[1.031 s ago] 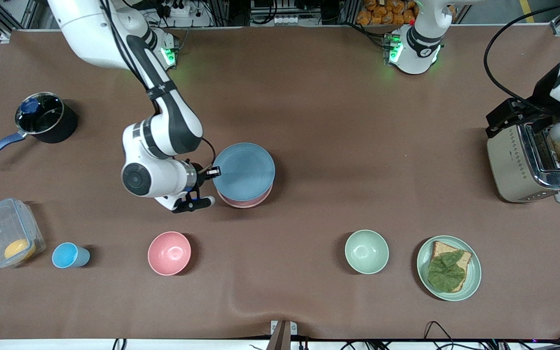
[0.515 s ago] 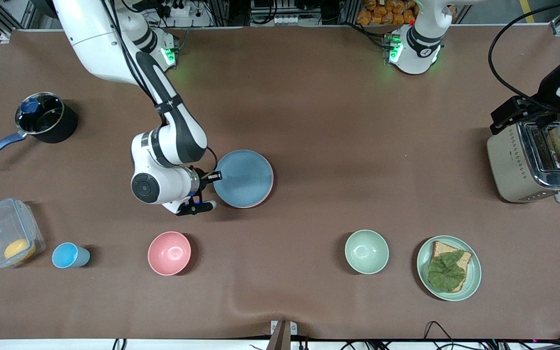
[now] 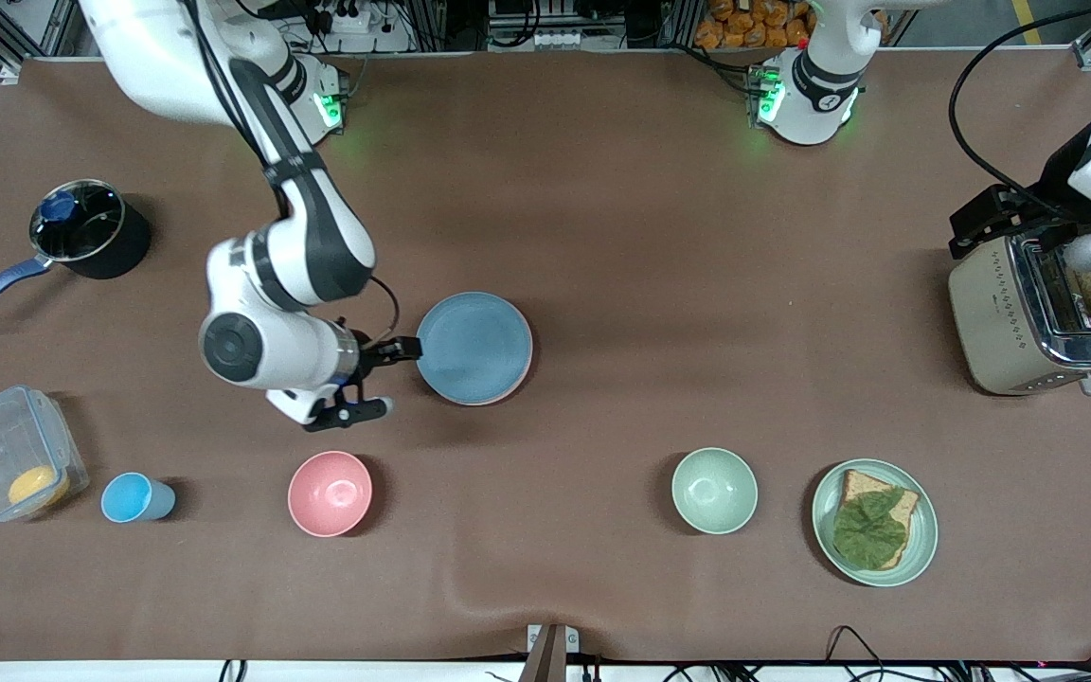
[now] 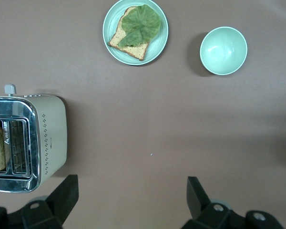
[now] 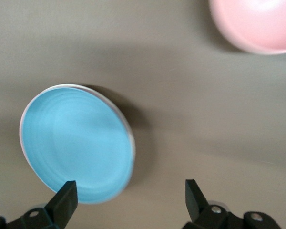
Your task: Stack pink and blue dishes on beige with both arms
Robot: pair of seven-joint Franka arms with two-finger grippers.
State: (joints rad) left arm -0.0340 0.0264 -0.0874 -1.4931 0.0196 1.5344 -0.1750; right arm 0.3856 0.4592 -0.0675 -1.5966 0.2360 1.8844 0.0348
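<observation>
— While the blue plate [image 3: 473, 346] lies flat on the desk [image 3: 621, 237], a thin pink rim [image 3: 528, 365] shows under its edge; is anything gripping it?
— No. The right gripper [image 3: 377, 377] sits just beside the stack, toward the right arm's end, jaws spread and empty.
— What surrounds it?
— A pink bowl [image 3: 330, 493] and a blue cup [image 3: 134, 498] lie nearer the camera; a saucepan [image 3: 81, 232] sits farther off.
— And the left gripper [image 4: 131, 202]?
— It waits over the toaster [image 3: 1028, 317], jaws wide open, with a green bowl [image 4: 223, 50] and a toast plate [image 4: 135, 31] in its view.
</observation>
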